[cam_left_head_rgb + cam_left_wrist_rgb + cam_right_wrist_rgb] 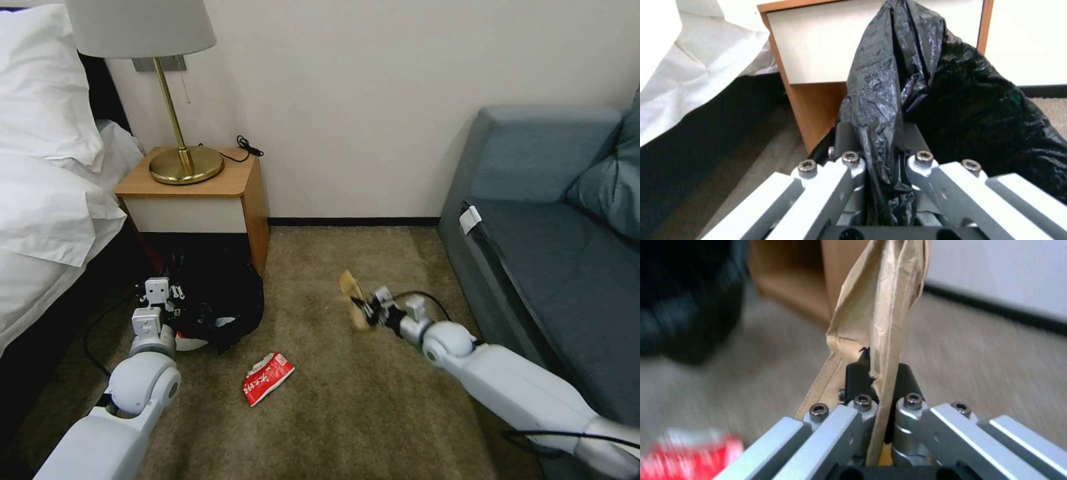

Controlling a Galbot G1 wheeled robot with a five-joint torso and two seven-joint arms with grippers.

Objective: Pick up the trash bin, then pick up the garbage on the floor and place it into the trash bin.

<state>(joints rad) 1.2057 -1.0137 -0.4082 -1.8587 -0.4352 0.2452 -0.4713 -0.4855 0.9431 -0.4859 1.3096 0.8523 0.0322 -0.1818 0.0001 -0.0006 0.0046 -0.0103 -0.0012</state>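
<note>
- Trash bin is held above the carpet right in front of the nightstand, its black bag draped over it.
- Left gripper is clamped on a fold of that bag at the bin's rim.
- Right gripper pinches the tan paper bag, held above the carpet, well apart from the bin.
- Red-and-white packet lies on the carpet between the 2 arms.

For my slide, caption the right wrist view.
Right gripper pinching the tan paper bag above the carpet.
</note>
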